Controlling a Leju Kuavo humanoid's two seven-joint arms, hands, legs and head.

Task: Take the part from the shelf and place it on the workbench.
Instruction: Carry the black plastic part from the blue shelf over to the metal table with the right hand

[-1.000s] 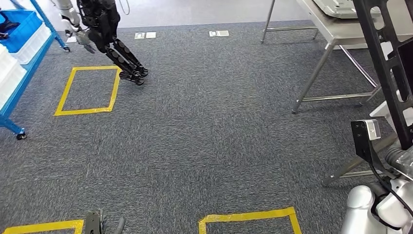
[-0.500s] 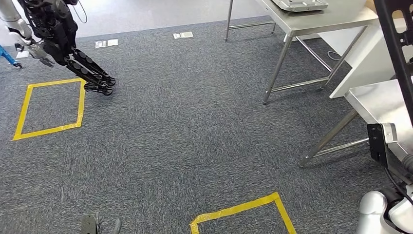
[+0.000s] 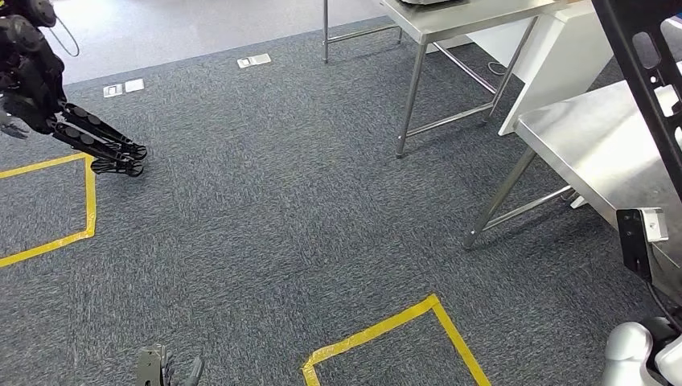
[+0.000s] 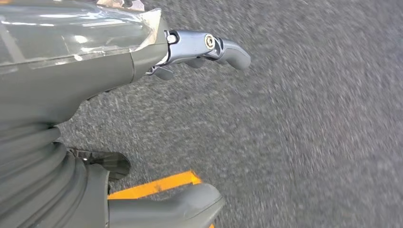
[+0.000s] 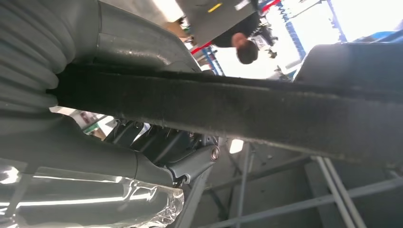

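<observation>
The right hand [image 5: 157,128] grips the long black part [image 3: 643,88] at right; the left hand [image 4: 142,109] hangs, fingers [image 4: 223,47] apart, empty.

No readable text, labels or numbers anywhere. Small floor plates [image 3: 254,60] on the carpet [image 3: 281,209] look blank at this resolution. Yellow tape [image 3: 378,330] is plain, unmarked.

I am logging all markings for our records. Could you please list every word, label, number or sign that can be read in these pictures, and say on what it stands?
No text can be read.
Floor plates: any marking too small to read.
Yellow tape on the carpet: plain lines, no writing.
Black part in the right hand: no label visible.
</observation>
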